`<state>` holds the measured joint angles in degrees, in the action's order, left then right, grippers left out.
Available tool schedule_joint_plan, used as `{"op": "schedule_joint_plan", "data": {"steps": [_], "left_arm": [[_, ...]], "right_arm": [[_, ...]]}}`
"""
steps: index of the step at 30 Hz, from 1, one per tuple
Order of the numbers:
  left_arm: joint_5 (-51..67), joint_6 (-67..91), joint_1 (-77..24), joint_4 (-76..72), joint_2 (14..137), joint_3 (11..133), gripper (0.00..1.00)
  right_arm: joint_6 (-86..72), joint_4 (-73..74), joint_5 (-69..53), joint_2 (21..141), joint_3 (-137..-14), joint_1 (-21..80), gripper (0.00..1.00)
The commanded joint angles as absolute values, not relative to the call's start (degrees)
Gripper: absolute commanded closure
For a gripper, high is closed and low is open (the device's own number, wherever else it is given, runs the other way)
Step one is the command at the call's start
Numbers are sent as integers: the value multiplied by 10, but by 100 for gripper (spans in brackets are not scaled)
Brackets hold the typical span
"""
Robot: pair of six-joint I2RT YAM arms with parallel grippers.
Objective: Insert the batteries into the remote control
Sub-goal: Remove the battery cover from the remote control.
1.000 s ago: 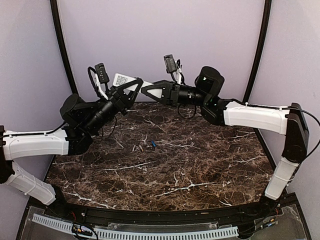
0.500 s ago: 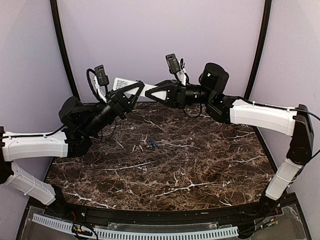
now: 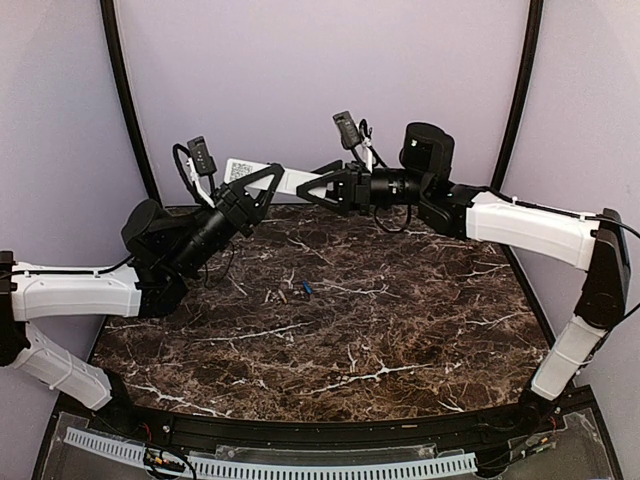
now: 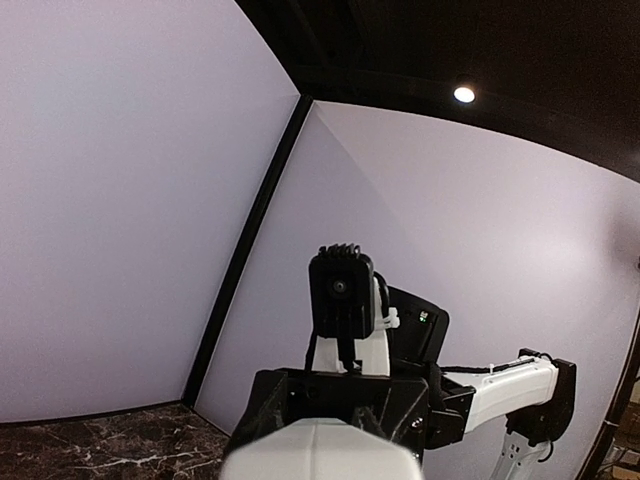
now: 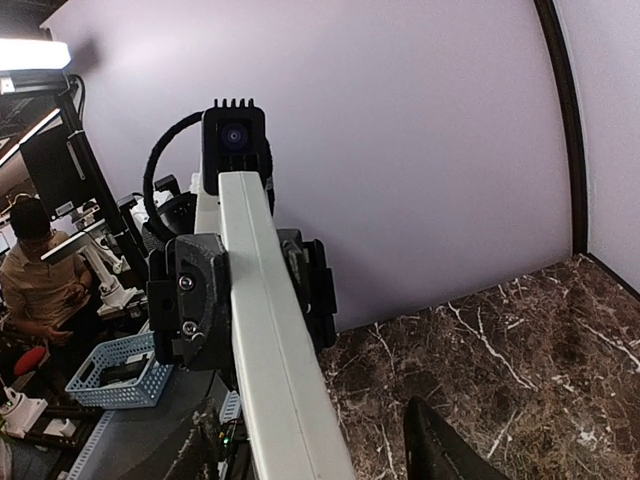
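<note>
My left arm holds up the white remote control [image 3: 270, 177] in the air at the back of the table. My left gripper [image 3: 258, 192] is shut on it; the right wrist view shows its black jaws clamped on both sides of the remote [image 5: 262, 330]. My right gripper [image 3: 312, 187] is around the remote's other end with its jaws spread; one dark finger [image 5: 440, 452] stands apart from the remote, the other is hidden. A blue battery [image 3: 307, 289] and a grey-tan battery [image 3: 284, 296] lie on the marble table [image 3: 400, 320]. In the left wrist view the remote [image 4: 315, 452] is a blurred white shape.
Purple walls close in the back and both sides. Black posts stand at the back corners [image 3: 125, 90]. A perforated white strip [image 3: 280, 465] runs along the near edge. Beyond the cell, the right wrist view shows a blue basket [image 5: 110, 372].
The right arm stayed roughly in place, and its jaws now stand spread around the remote's end. The left gripper held the remote at about the same height. The batteries have not moved.
</note>
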<state>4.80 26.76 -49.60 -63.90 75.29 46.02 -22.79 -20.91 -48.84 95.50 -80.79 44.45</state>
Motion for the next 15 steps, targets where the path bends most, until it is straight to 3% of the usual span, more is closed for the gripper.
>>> {"op": "schedule_joint_plan", "data": {"steps": [1,5,8,15], "left_arm": [[32,290,-490,-688,755,445,100],[38,270,-487,-662,748,451,100],[40,260,-487,-661,751,450,100],[42,268,-486,-679,764,449,100]], "right_arm": [[-216,-165,-507,937,-831,432,36],[-205,-118,-509,922,-837,419,26],[-216,-117,-491,921,-837,421,3],[-281,-201,-446,958,-846,446,4]]}}
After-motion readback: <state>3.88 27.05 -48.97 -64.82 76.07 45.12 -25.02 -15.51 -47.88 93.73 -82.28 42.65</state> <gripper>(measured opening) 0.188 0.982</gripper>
